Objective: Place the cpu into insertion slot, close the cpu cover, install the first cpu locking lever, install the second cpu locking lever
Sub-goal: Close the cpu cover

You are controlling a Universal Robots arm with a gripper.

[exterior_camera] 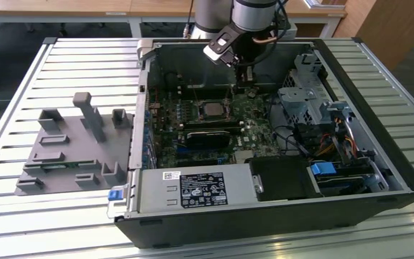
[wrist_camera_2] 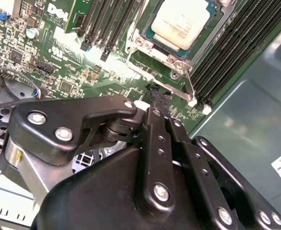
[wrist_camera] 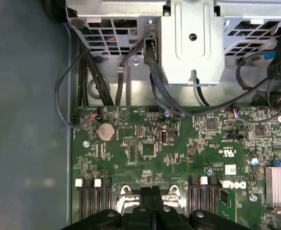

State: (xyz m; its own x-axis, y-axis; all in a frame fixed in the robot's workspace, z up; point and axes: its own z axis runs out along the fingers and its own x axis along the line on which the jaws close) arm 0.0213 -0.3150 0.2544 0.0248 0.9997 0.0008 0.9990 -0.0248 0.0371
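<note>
Cpu [wrist_camera_2: 181, 21] in insertion slot [wrist_camera_2: 145, 45] inside open computer case [exterior_camera: 264, 226]; tool [wrist_camera_2: 157, 98] nearby, fingers together, nothing between

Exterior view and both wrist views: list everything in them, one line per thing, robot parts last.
table: one, silver slats, under everything
computer case: one, black, open, on the table
holder fixture: one, grey, on the table at the exterior view's left of the case
circuit board: one, green, inside the case
cpu: one, silver-grey top, on the board
cpu cover: one, silver frame, around the cpu
memory slots: several, black, either side of the cpu
coin battery: one, silver, on the board
power-supply box: one, silver-grey, labelled, inside the case
drive cage: one, silver, exterior view's right
arm: one, silver-grey, above the case
gripper: one, black, shut, tips near the cover's corner
</note>
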